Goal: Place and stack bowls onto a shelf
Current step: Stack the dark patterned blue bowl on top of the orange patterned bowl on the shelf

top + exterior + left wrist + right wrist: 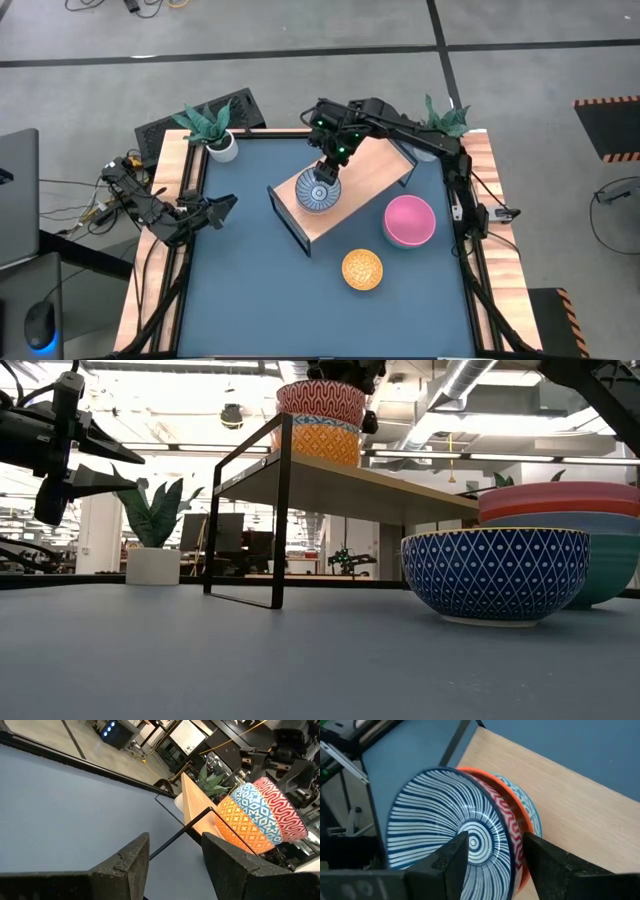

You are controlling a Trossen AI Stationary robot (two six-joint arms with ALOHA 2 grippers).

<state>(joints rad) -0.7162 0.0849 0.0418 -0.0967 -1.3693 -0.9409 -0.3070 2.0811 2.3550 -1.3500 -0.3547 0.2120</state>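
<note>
We see a stack of three small patterned bowls [319,190] on the shelf [372,178], near its end toward the worktop's centre: an orange bowl [239,825] at the bottom, a light blue one [259,813] in the middle and a red one with a blue-and-white striped inside [451,837] on top. All three sit upright, mouths up.

The shelf lies slantwise on the blue worktop [260,290], its long axis running from about eight o'clock to two o'clock in the high view, on a thin black frame [247,525].

The right tool [333,160] hovers just above the stack at its one o'clock side. In its wrist view we see its fingers [449,860] spread, one on each side of the top bowl's rim, released and not gripping.

On the worktop at four o'clock from the shelf stands the pink bowl [409,220], nested on a blue-grey one, with a teal one [612,565] beneath. At six o'clock lies a yellow-orange bowl [362,269], whose outside is blue and white [494,572].

A potted plant [212,128] stands at the worktop's ten o'clock corner, another plant [445,117] at the two o'clock corner.

The left tool [222,208] waits at nine o'clock, well apart from the shelf, its fingers [125,870] spread and empty. Nothing stands between it and the shelf.
</note>
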